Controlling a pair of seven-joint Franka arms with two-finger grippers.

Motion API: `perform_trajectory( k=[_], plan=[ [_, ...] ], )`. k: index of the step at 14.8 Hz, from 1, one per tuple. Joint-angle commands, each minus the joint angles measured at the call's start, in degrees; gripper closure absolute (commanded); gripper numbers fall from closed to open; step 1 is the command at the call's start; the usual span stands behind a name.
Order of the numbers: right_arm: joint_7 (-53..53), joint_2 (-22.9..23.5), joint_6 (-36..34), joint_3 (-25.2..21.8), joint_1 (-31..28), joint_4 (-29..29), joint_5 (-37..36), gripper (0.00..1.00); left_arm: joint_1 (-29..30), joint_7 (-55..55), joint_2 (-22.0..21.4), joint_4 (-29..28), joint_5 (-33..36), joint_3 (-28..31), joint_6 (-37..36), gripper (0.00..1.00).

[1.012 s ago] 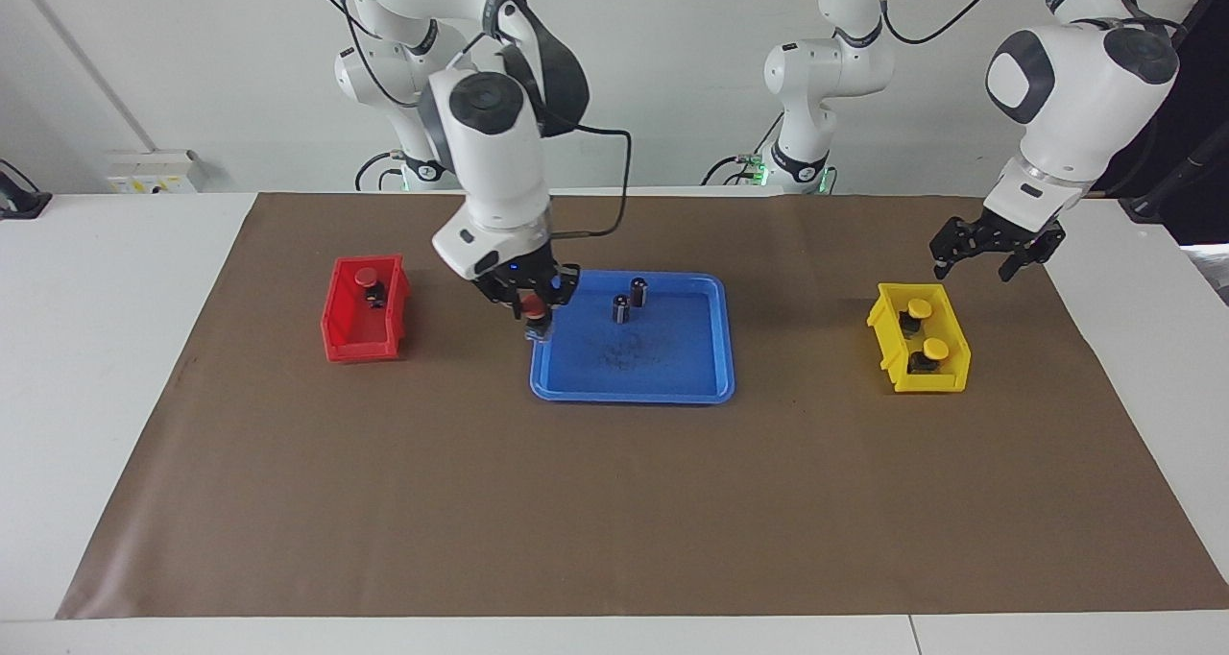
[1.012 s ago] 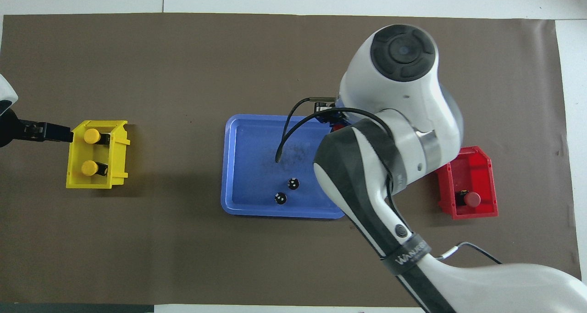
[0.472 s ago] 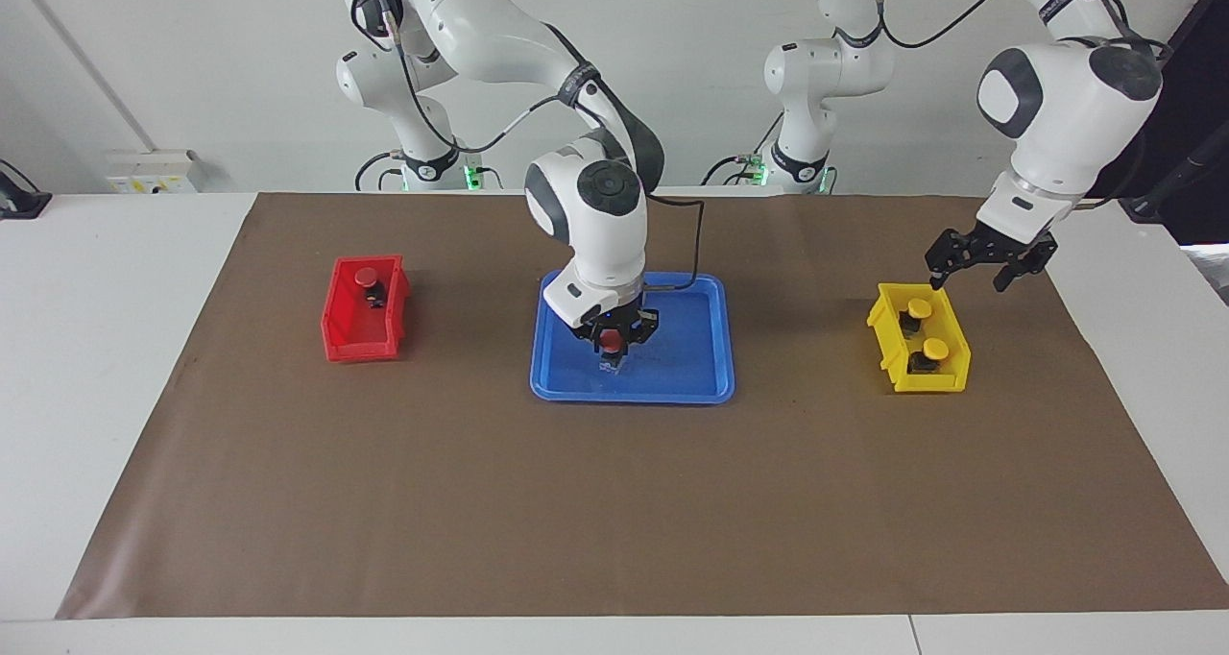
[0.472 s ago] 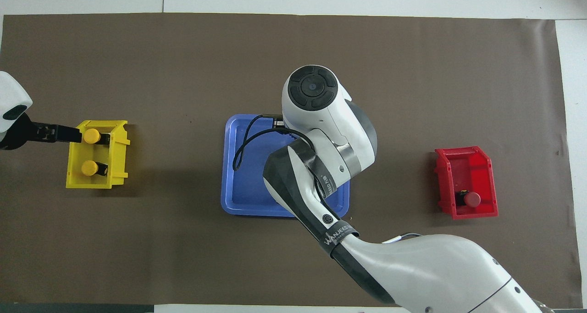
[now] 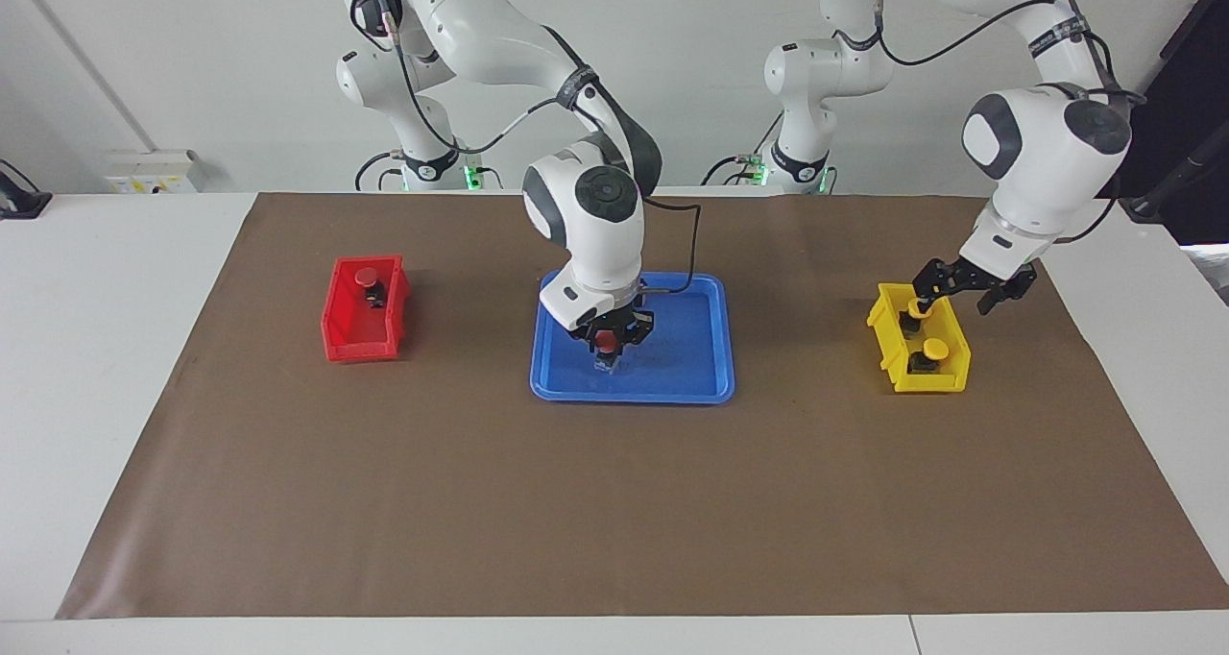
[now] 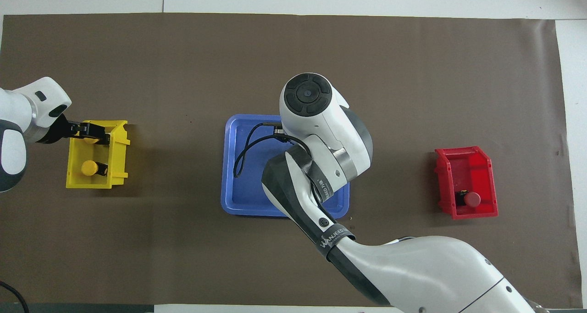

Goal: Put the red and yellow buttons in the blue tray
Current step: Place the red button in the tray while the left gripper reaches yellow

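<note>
My right gripper (image 5: 607,346) is shut on a red button (image 5: 606,338) and holds it low inside the blue tray (image 5: 693,389), near the tray's middle. The overhead view shows the tray (image 6: 235,166), but my right arm hides that gripper. A second red button (image 5: 366,277) sits in the red bin (image 5: 357,333). My left gripper (image 5: 952,302) is open and low over the end of the yellow bin (image 5: 946,378) farther from the robots, at one yellow button (image 5: 915,312). The second yellow button (image 5: 936,350) sits beside it.
The red bin (image 6: 467,166) stands toward the right arm's end of the brown mat, the yellow bin (image 6: 119,157) toward the left arm's end. My right arm hides the two dark cylinders in the tray.
My right gripper carried the red button from the tray's rim to its middle and lowered it. My left gripper came down from beside the yellow bin over its farther end.
</note>
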Motion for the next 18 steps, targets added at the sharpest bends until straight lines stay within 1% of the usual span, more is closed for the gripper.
perform_trajectory(
  k=[1, 2, 3, 5, 7, 10, 11, 13, 14, 15, 16, 17, 18],
  plan=[
    [0.53, -2.0, 1.65, 0.14, -0.03, -3.06, 0.18, 0.59, 0.98, -0.06, 0.03, -0.1, -1.42, -0.09, 0.95, 0.36],
    [0.53, -2.0, 1.83, 0.05, 0.06, -2.97, 0.18, 0.44, 1.5, -0.06, 0.03, -0.28, -1.6, -0.17, 1.04, 0.39],
    [0.53, -2.0, 1.49, 0.05, -0.03, -2.54, 0.1, 0.36, 1.51, -0.06, 0.03, -0.36, -1.77, -0.09, 1.21, 0.43],
    [0.44, -2.17, 1.31, -0.12, -0.2, -1.74, 0.01, 0.32, 1.51, -0.15, -0.05, -0.54, -1.78, -0.09, 1.39, 0.46],
    [-0.26, -4.18, -0.18, -0.56, -1.95, -1.04, -0.43, 0.31, 1.51, -0.23, -0.23, -1.85, -2.21, -0.17, 3.22, 0.46],
    [-6.48, -10.06, -4.3, -0.56, -8.18, -2.52, -1.66, 0.31, 1.07, -1.29, 1.17, -2.3, -2.48, -0.17, 4.89, 0.46],
    [-9.99, -13.39, -5.45, -0.56, -10.64, -5.75, -1.84, 0.31, 1.07, -1.29, 1.52, -2.3, -2.48, -0.09, 5.51, 0.46],
    [-16.14, -22.61, -1.79, -0.48, -16.78, -16.71, -1.84, 0.31, 1.16, -1.29, 1.88, -2.3, -2.48, -0.17, 6.04, 0.46],
    [-21.57, -27.18, 0.06, -0.39, -19.77, -22.34, -1.67, 0.31, 1.24, -1.29, 1.88, -2.3, -2.48, -0.17, 6.13, 0.47],
    [-25.28, -30.7, 0.86, -0.48, -21.63, -27.01, -1.4, 0.31, 1.16, -1.38, 1.97, -2.3, -2.48, -0.17, 6.22, 0.57],
    [-27.49, -33.35, 0.95, -0.48, -23.74, -30.45, -1.4, 0.31, 0.98, -1.99, 2.05, -2.13, -2.48, -0.17, 6.22, 0.7],
    [-29.43, -35.03, 0.96, -0.48, -25.76, -32.92, -1.4, 0.31, 0.98, -2.25, 2.14, -1.6, -2.48, -0.17, 5.96, 0.85],
    [-32.14, -36.44, 1.22, -0.48, -27.43, -35.38, -1.4, 0.32, 0.72, -2.43, 2.66, -0.55, -2.48, -0.17, 5.26, 0.94]
  ],
)
